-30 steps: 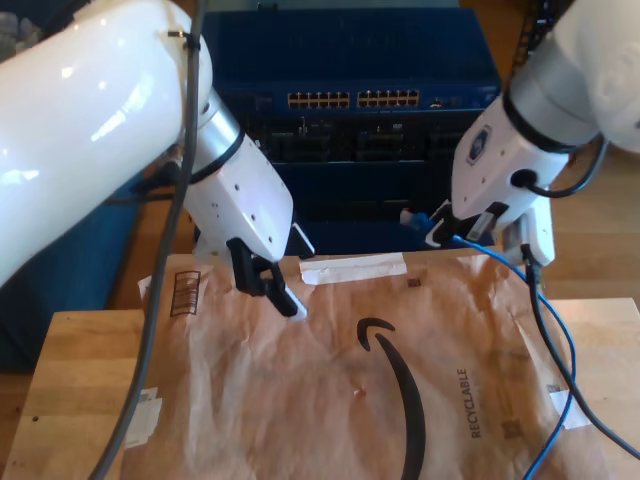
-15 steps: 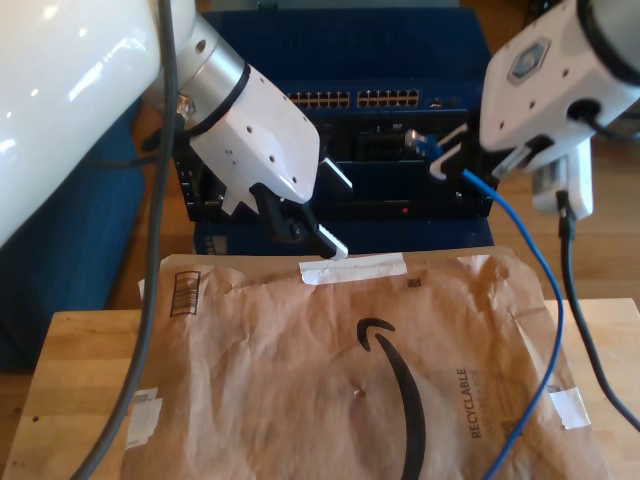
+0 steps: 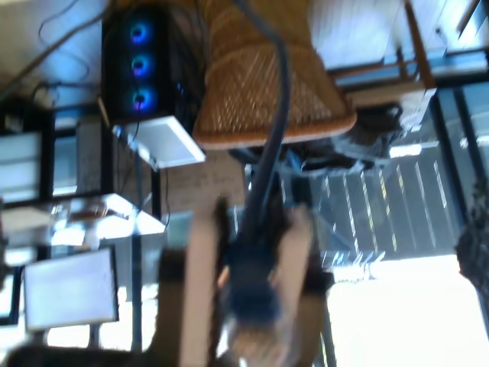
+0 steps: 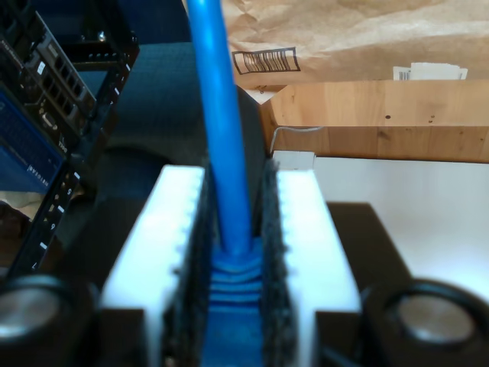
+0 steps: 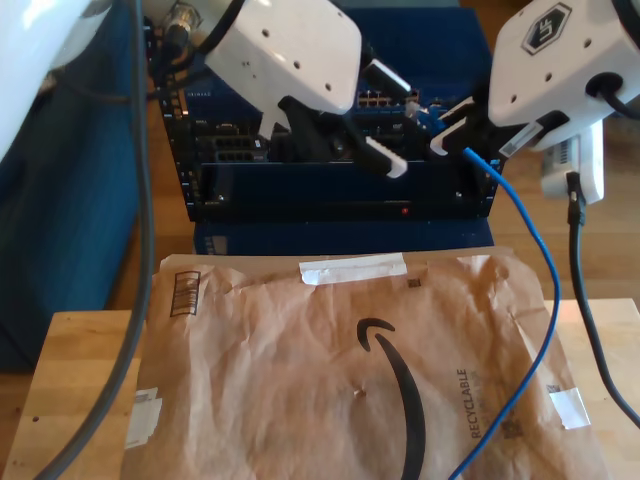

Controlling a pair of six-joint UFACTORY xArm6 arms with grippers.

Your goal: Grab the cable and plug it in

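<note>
Beyond the wooden table's (image 5: 70, 370) far edge, my second gripper (image 5: 450, 130) clamps the long bright-blue network cable (image 5: 535, 230) behind its clip plug (image 5: 420, 112), at the dark-blue equipment rack (image 5: 300, 190). My first gripper (image 5: 398, 125) hangs spread beside the plug. You should square the plug to a port, then push straight in. Half a second ago, my first gripper hung lower, over the table's far edge.

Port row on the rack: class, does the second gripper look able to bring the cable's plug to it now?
Likely yes: my second gripper holds the cable near the port row, though another gripper crowds it.
</note>
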